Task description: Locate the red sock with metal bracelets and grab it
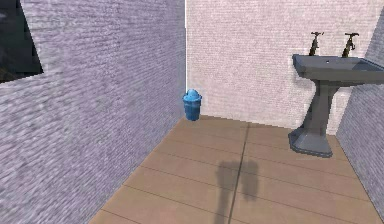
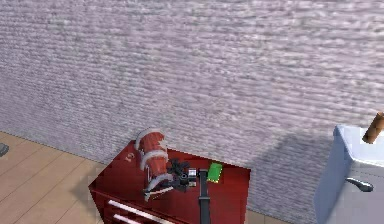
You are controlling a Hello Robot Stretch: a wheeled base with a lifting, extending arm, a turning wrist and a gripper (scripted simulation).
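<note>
Grasping step: red sock [image 2: 150,152] lies near red cabinet's [image 2: 115,188] far edge | end effector [image 2: 163,186] by it, grip state I cannot tell | I'd centre on the banded part, then lift straight.

Forward view: body-mounted, facing ahead and slightly down; tan plank floor [image 1: 200,170] near, small blue bin [image 1: 191,106] in far corner, grey pedestal sink [image 1: 325,85] right.
Arm side view: close, angled down onto dark red drawer cabinet [image 2: 125,185] against grey brick wall [image 2: 200,70].
Shared: plank floor.

Sock [image 2: 152,158] w/ metal bands [image 2: 149,145]; glossy cab. [image 2: 117,187]
</note>
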